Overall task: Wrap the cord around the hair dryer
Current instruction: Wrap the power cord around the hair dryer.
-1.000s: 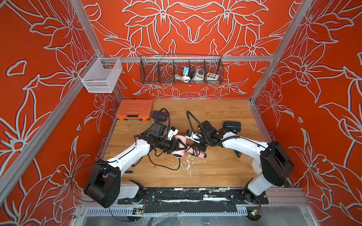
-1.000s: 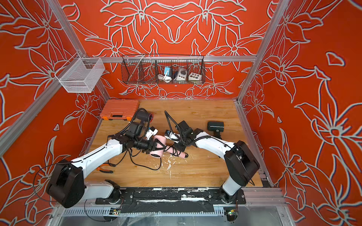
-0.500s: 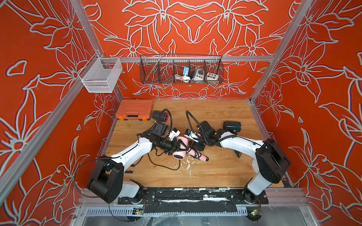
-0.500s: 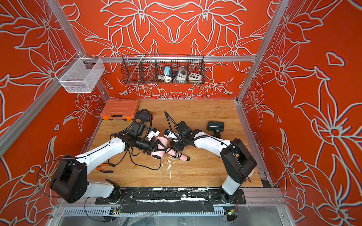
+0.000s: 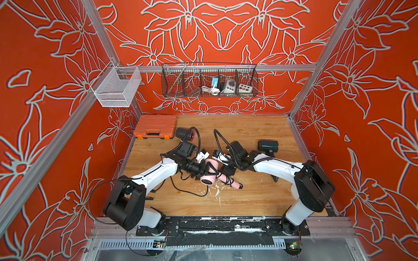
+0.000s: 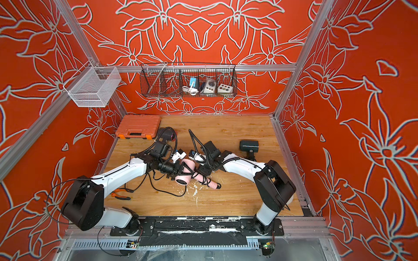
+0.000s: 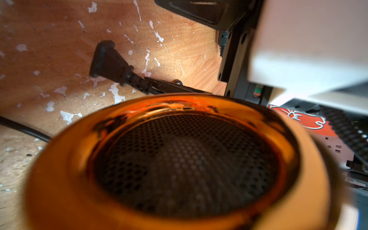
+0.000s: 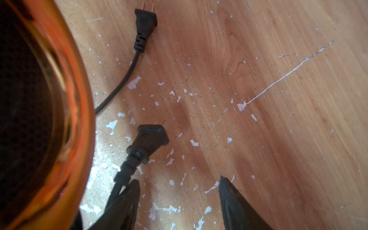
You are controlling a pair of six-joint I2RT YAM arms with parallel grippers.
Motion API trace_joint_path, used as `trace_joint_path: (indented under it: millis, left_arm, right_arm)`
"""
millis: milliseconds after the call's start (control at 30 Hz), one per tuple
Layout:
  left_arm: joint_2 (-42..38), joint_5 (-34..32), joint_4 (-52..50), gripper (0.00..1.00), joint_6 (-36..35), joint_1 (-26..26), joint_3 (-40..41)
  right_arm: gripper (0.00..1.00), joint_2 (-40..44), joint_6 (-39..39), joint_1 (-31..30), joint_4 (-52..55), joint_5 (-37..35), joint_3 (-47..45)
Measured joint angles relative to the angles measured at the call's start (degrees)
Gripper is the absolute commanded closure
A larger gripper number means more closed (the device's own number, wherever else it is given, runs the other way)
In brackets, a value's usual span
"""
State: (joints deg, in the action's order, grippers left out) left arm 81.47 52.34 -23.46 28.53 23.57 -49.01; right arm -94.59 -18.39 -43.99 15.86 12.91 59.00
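Closest to us, a loose black cord [image 5: 190,192] curls over the scuffed wooden bench [image 5: 248,198]. In the right wrist view we see its two-pronged plug [image 8: 145,22] lying flat on the wood. Off by the left arm, a pair of orange-handled pliers [image 6: 119,194] lies on the bench too.

Now to the middle, and here is the action. The pink hair dryer [image 5: 207,179] sits mid-bench between the two arms, one round end facing us and the handle slanting out to the right. The left hand [image 5: 208,170] is pressed tight onto the barrel, and its wrist camera is filled with the dryer's round black grille [image 7: 185,165]. The dryer's own black cord [image 5: 228,179] loops around the pink handle, and we spot the cord's plug [image 8: 150,139] just past the handle's end. The right hand [image 8: 178,179] is partly open. The cord below the plug runs right beside one of its fingers [image 8: 127,203], and we cannot tell whether it touches.

Further back, a dark teal hair dryer [image 5: 268,145] lies behind the right arm. A black hair dryer [image 5: 184,133] lies just beside an orange plastic tool case [image 5: 155,126] in the back left corner. On the wall, a black wire basket [image 5: 181,90] holds small gadgets, with a white mesh basket [image 5: 115,90] to its left.
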Motion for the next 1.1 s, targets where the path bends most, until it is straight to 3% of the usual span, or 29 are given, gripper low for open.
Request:
trace_joint_path:
  millis: [633, 967, 1100]
  left_arm:
    - [6.54, 0.02, 2.23, 1.00, -0.74, -1.03, -1.33]
    - [8.28, -0.98, 3.37, 1.00, -2.08, -1.07, -1.53]
    - [8.33, -1.53, 3.39, 1.00, -2.43, -1.09, -1.55]
  right_arm:
    - [0.39, -2.32, 2.78, -0.17, 0.04, -5.60, -0.48]
    - [0.51, -4.13, 4.63, -0.76, 3.23, -9.97, 0.37]
    - [0.46, -4.15, 5.44, -0.94, 4.20, -11.15, 0.37]
